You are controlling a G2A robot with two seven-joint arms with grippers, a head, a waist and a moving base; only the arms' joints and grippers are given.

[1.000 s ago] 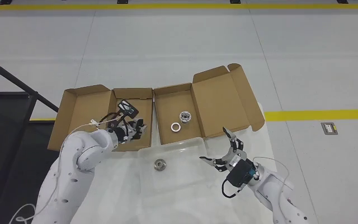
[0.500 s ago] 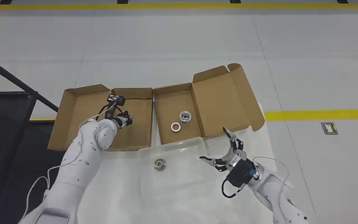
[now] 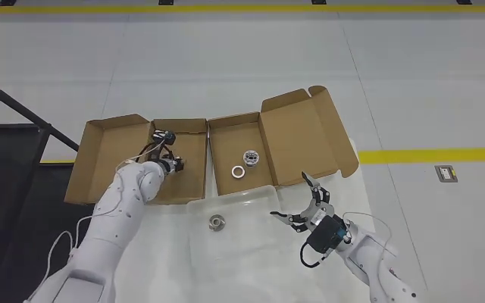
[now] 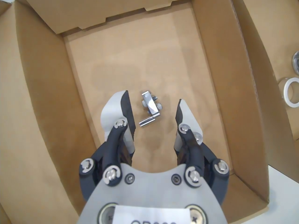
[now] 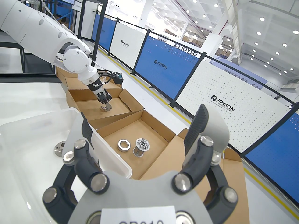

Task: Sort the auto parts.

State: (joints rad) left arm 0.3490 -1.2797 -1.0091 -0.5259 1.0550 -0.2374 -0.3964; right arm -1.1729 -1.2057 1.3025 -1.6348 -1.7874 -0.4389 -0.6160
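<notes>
While our left gripper (image 4: pixel 153 96) hangs with its jaws spread wide over the left brown cardboard box (image 4: pixel 140 59), we see the small shiny metal bracket (image 4: pixel 150 108) lying on the box floor between its fingers (image 4: pixel 128 110), touching neither, and our right gripper (image 5: pixel 143 113) gapes wide and empty by the translucent white plastic tray (image 5: pixel 35 120).

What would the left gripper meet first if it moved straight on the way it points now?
Probably the small metal part on the cardboard box floor: the left gripper, jaws open, points down right at it. How far above it hangs is unclear.
</notes>
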